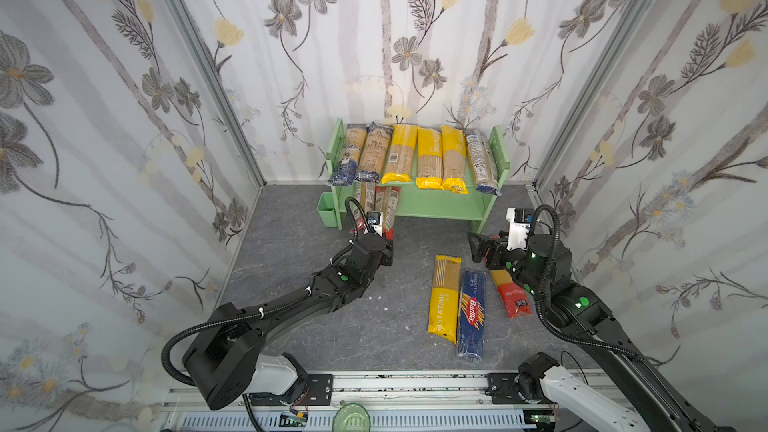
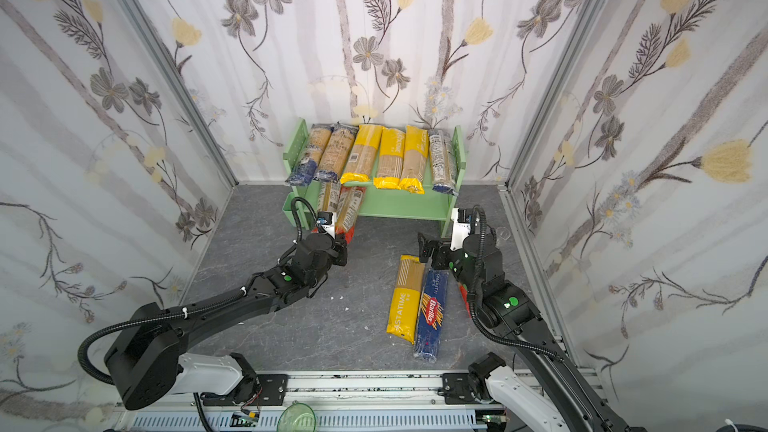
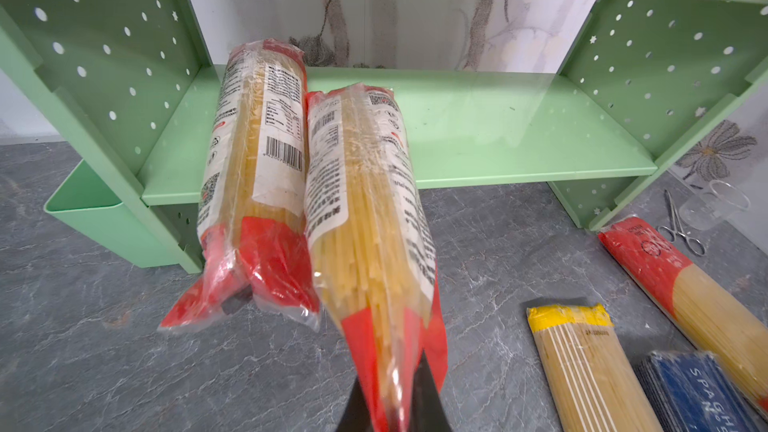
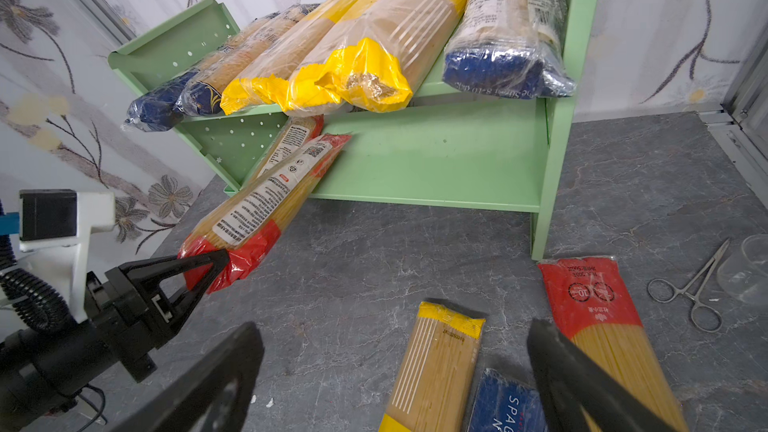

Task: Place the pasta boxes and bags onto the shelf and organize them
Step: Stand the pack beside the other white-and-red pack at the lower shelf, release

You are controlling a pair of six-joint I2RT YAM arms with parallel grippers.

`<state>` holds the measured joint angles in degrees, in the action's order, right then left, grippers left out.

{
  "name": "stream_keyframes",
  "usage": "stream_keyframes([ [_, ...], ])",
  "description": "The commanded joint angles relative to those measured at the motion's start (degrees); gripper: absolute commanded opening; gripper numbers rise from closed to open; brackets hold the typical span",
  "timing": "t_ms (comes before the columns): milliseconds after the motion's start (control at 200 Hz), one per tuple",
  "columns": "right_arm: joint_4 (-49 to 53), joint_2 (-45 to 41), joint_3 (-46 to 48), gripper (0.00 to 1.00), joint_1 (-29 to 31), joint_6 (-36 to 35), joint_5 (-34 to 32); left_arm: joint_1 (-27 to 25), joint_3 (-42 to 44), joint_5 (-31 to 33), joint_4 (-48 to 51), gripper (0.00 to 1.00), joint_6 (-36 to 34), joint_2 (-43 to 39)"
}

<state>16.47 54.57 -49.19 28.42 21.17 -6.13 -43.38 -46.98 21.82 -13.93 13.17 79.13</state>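
The mint-green shelf [image 1: 440, 205] [image 2: 399, 205] stands against the back wall, with several blue- and yellow-ended bags [image 1: 428, 157] side by side on its upper board. My left gripper [image 1: 388, 238] [image 3: 390, 401] is shut on the red end of a spaghetti bag [image 3: 365, 209]. That bag's far end rests on the lower board [image 3: 498, 126], beside another red-ended bag [image 3: 257, 168]. My right gripper [image 1: 478, 247] [image 4: 395, 367] hangs open and empty above a yellow-ended bag [image 1: 444, 299], a blue Barilla box [image 1: 471, 317] and a red-ended bag [image 1: 511, 292] lying on the grey table.
A small green cup [image 1: 326, 209] hangs at the shelf's left foot. Metal forceps [image 4: 692, 288] and a clear plastic cup [image 4: 748, 272] lie right of the shelf. Flowered walls close in on three sides. A green bowl [image 1: 351, 417] sits by the front rail.
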Motion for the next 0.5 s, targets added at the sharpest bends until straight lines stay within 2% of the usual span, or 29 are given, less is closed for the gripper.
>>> stream_keyframes([
  [0, -3.5, 0.6, 0.3, 1.00, -0.9, -1.1, 1.7, 0.9, -2.4, 1.0, -11.1, 0.00, -1.3, 2.3],
  [500, -3.9, 2.5, -0.6, 1.00, -4.3, -2.1, 4.1, 3.4, -6.1, 0.9, -13.2, 0.00, -2.8, 11.3],
])
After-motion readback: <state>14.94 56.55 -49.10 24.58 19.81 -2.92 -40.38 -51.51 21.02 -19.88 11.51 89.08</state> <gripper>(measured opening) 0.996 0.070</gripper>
